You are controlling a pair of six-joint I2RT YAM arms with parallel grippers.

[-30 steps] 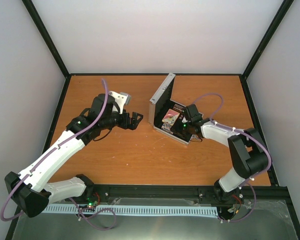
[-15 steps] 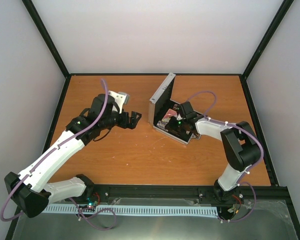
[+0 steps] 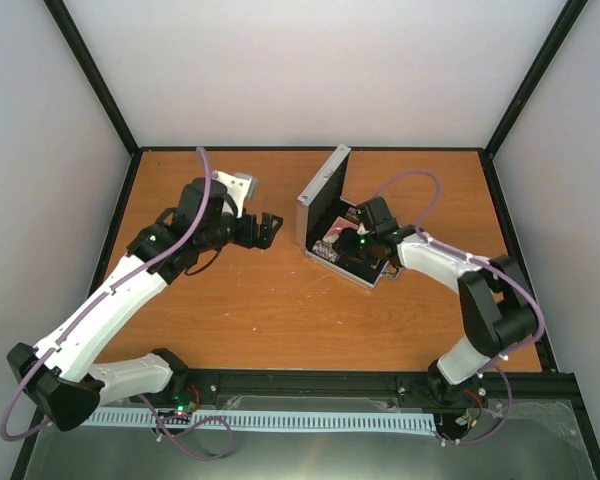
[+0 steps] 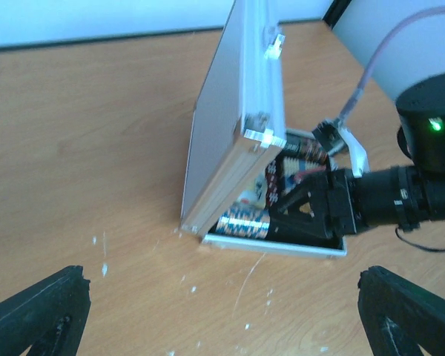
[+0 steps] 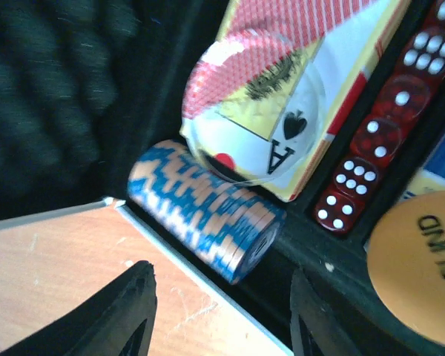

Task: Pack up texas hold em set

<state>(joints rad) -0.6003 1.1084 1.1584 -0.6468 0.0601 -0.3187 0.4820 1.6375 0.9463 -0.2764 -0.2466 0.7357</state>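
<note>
The silver case (image 3: 323, 192) stands open on the table, lid upright. My right gripper (image 3: 354, 243) hovers low over its black tray. In the right wrist view its fingers (image 5: 137, 311) stand apart, open, on either side of a blue striped chip stack (image 5: 200, 211) that lies on its side in the tray, touching neither finger. Beside the stack lie the card deck (image 5: 319, 89) under a clear disc, a row of red dice (image 5: 374, 141) and the orange disc (image 5: 419, 274). My left gripper (image 3: 265, 229) is wide open, empty, left of the case lid (image 4: 230, 126).
The table's black frame rails (image 3: 310, 381) run along the near edge, with grey walls on three sides. In the left wrist view, small white specks and a scratch (image 4: 248, 274) mark the wood in front of the case tray (image 4: 282, 246).
My right gripper rose a little and its jaws spread apart, letting go of the blue chip stack. The left gripper shifted slightly toward the back.
</note>
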